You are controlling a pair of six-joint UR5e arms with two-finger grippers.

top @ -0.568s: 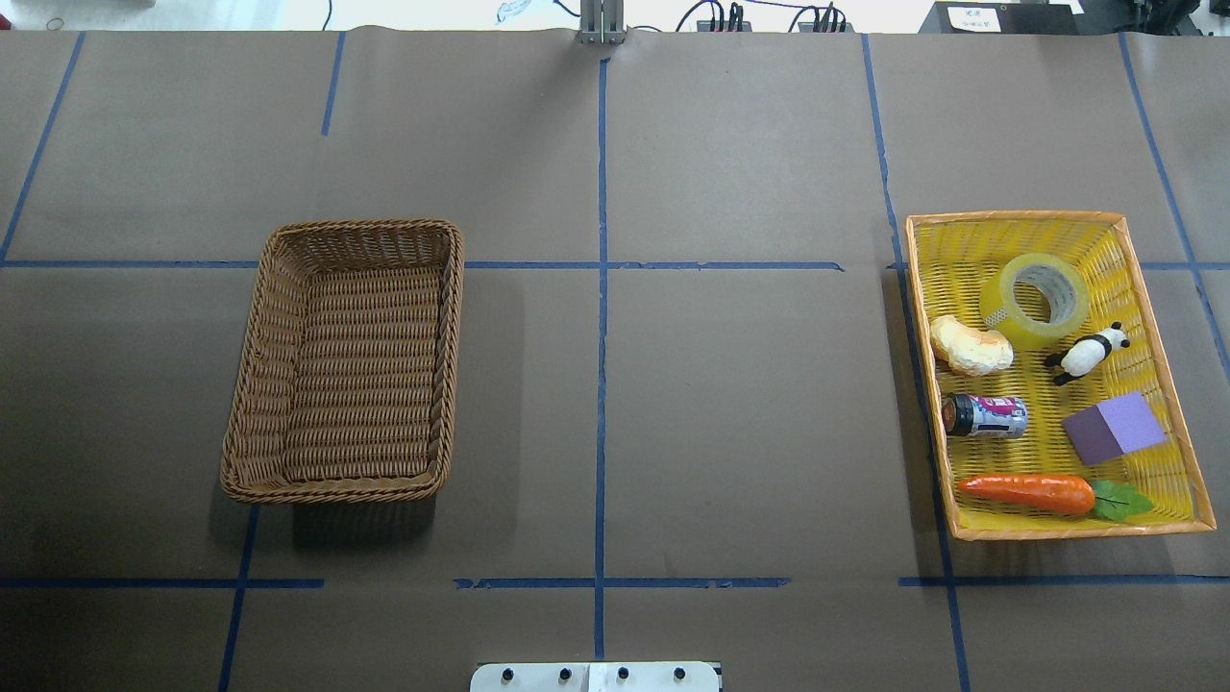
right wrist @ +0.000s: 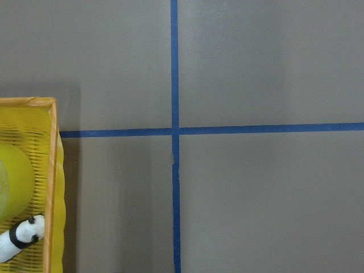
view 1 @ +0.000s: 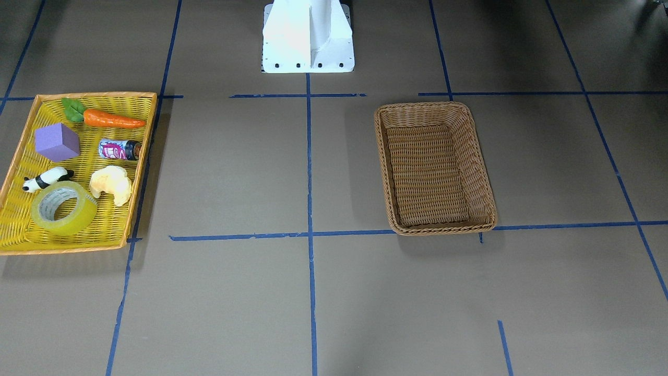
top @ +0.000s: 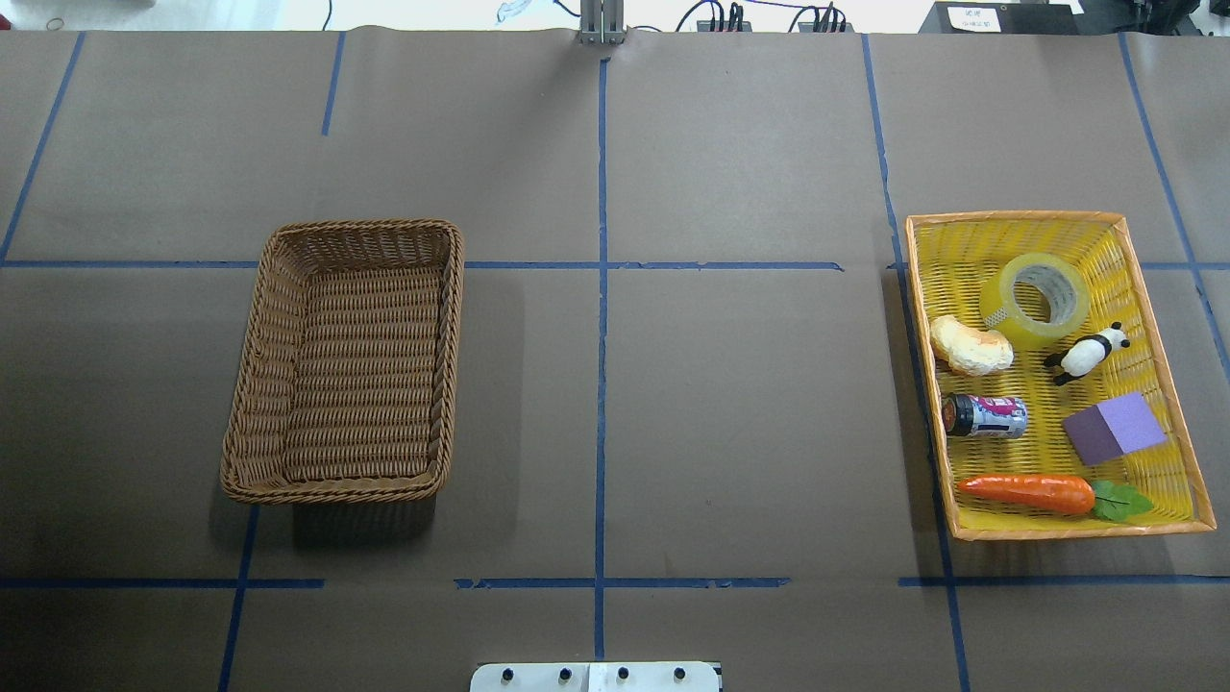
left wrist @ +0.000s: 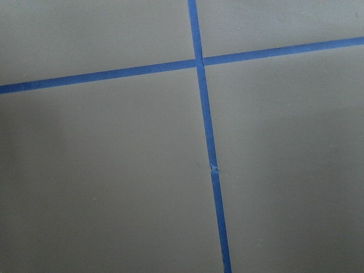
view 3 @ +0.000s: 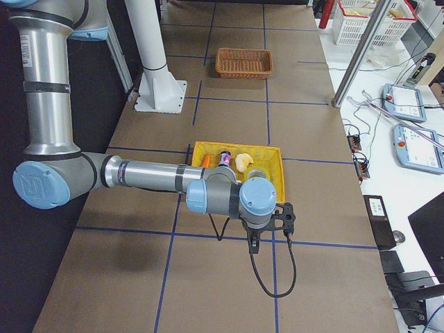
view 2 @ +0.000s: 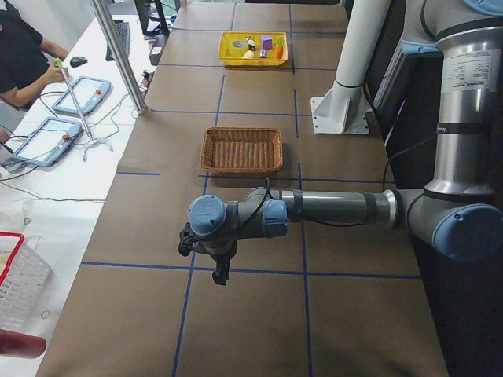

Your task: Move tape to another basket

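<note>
The tape [top: 1040, 300] is a yellow-green roll with a grey-white core. It lies flat in the far part of the yellow tray [top: 1009, 217], next to a toy panda [top: 1086, 354]. It also shows in the front view [view 1: 63, 209] and at the left edge of the right wrist view [right wrist: 11, 182]. The brown wicker basket [top: 259, 384] stands empty on the table's left half. My left gripper [view 2: 220, 271] hangs over bare table beyond the basket. My right gripper [view 3: 252, 244] hangs just outside the tray's end. I cannot tell whether either is open or shut.
The tray also holds a pale croissant toy [top: 971, 346], a small can [top: 985, 416], a purple cube [top: 1115, 428] and a toy carrot [top: 1028, 492]. The robot's white base [view 1: 308, 36] stands at the table's near middle. Operators' desks [view 2: 71, 102] run along the far side.
</note>
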